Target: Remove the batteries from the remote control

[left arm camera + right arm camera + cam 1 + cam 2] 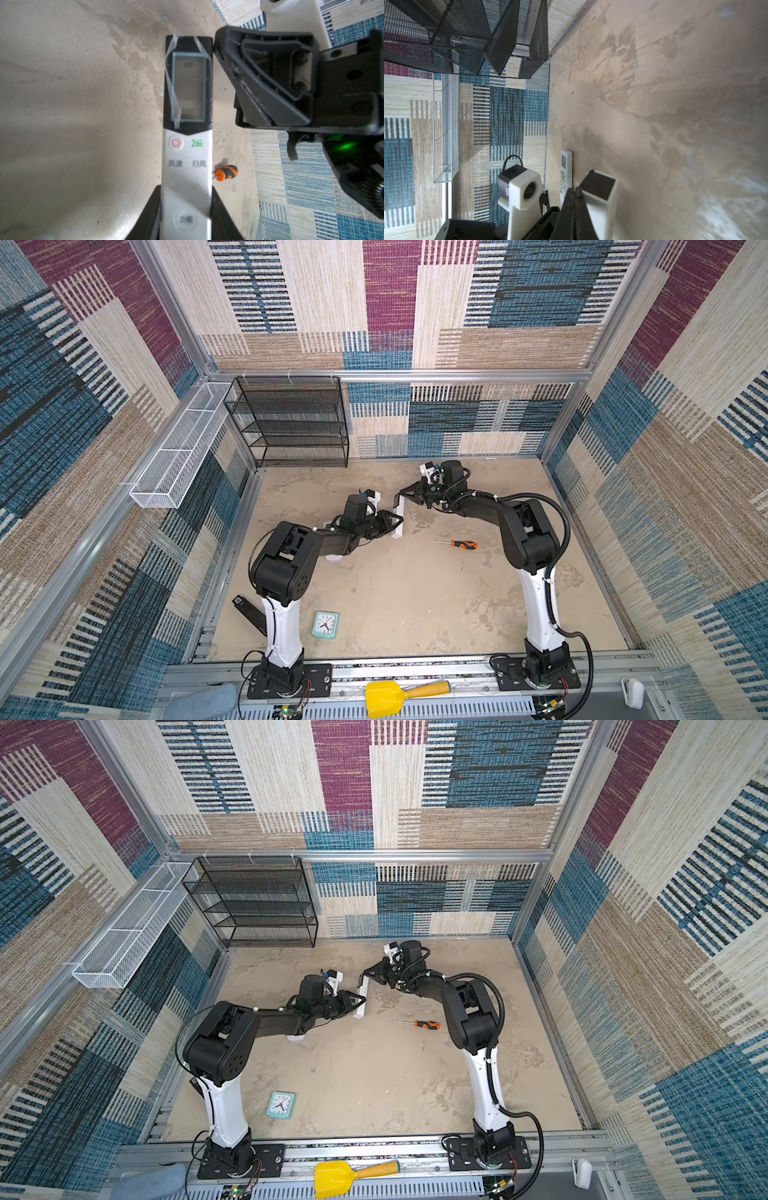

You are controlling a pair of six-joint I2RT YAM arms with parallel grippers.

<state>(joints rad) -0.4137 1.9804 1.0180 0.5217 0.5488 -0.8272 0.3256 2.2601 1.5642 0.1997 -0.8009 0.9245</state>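
Two arms bend at the elbow and reach inward, meeting over the table (415,593) nearer its far edge than its near one. The left gripper (186,207) grasps the remote control (187,155) across its button end, screen end pointing away from the claw. The right gripper (401,492) is clenched on nothing, tips just beside that screen end; contact unclear. The batteries are out of sight, so where they sit I cannot tell.

You are looking into a booth whose walls (390,302) are covered in woven patchwork of blue, plum, beige and cream. The floor (395,593) is mottled sandy beige, evenly lit. A black mesh shelf (291,423) stands in the far left corner. A white mesh basket (174,460) hangs on the left wall beside it.
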